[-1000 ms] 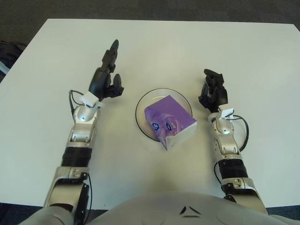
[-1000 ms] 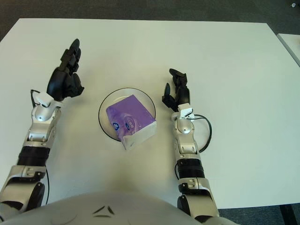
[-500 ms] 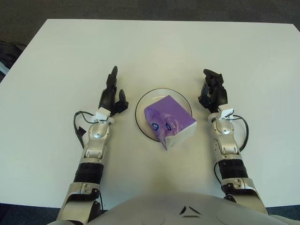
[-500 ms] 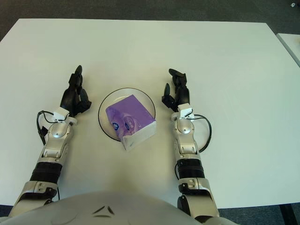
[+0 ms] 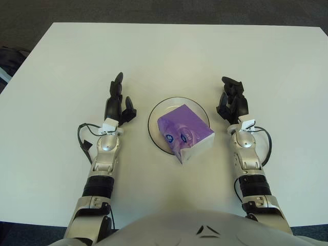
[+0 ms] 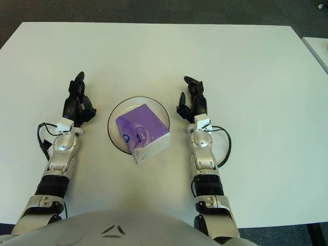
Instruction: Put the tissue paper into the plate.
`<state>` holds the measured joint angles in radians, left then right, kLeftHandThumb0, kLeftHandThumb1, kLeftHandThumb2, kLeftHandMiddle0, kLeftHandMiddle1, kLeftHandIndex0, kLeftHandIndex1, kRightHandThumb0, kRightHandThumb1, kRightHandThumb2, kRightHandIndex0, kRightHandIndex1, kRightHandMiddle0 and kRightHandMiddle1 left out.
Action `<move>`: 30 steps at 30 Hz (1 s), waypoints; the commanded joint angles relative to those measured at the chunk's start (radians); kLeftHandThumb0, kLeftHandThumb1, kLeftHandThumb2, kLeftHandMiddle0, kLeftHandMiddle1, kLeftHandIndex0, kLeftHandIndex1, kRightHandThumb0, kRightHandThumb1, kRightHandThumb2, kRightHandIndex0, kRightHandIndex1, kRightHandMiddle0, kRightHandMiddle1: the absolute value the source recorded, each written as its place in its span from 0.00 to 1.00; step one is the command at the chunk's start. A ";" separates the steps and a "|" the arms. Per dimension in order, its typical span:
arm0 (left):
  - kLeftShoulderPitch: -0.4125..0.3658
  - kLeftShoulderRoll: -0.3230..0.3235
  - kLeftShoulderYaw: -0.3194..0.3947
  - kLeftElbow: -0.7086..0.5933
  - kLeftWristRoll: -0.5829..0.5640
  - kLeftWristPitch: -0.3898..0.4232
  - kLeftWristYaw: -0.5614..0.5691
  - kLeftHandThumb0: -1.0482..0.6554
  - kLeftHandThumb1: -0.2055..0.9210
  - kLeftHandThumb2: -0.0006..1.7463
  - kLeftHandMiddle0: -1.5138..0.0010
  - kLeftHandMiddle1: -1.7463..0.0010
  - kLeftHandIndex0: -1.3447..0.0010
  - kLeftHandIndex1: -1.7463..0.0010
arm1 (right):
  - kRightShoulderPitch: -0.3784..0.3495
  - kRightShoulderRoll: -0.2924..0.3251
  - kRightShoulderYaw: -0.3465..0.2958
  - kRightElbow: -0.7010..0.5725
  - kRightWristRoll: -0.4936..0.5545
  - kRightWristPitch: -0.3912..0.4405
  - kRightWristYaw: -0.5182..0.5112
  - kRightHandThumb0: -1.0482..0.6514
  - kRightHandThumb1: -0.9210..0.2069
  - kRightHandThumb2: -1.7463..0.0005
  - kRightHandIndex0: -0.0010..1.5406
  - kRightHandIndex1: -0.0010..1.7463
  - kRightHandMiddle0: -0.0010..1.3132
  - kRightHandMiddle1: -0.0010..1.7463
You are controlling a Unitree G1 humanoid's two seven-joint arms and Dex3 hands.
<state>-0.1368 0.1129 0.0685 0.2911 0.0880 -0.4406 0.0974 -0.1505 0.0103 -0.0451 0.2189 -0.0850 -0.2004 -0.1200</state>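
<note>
A purple tissue pack (image 5: 185,133) lies in the dark-rimmed plate (image 5: 157,114) at the table's middle, its white near-right corner hanging over the plate's rim. My left hand (image 5: 117,102) is to the left of the plate, clear of it, fingers spread and empty. My right hand (image 5: 231,99) is to the right of the plate, clear of it, fingers relaxed and empty. Both forearms rest low over the table.
The white table (image 5: 169,51) stretches wide behind the plate. Dark floor shows beyond the far edge. My torso fills the bottom of the views.
My left arm has drawn back toward me and lowered, settling to the left of the plate. The right hand and the tissue pack have not moved.
</note>
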 commanded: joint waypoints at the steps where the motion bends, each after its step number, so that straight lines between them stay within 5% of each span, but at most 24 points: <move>1: 0.052 -0.008 0.003 0.072 0.008 -0.011 0.012 0.19 1.00 0.56 0.89 0.97 1.00 0.71 | 0.131 0.014 0.009 0.121 0.012 0.150 0.017 0.25 0.00 0.48 0.15 0.20 0.00 0.46; 30: 0.069 -0.007 0.004 0.091 0.025 -0.021 0.032 0.17 1.00 0.53 0.89 0.98 1.00 0.73 | 0.129 0.016 0.014 0.115 0.007 0.160 0.015 0.25 0.00 0.49 0.15 0.20 0.00 0.47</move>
<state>-0.1437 0.1143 0.0760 0.3161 0.0896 -0.4515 0.1086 -0.1504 0.0105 -0.0444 0.2190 -0.0860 -0.2003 -0.1198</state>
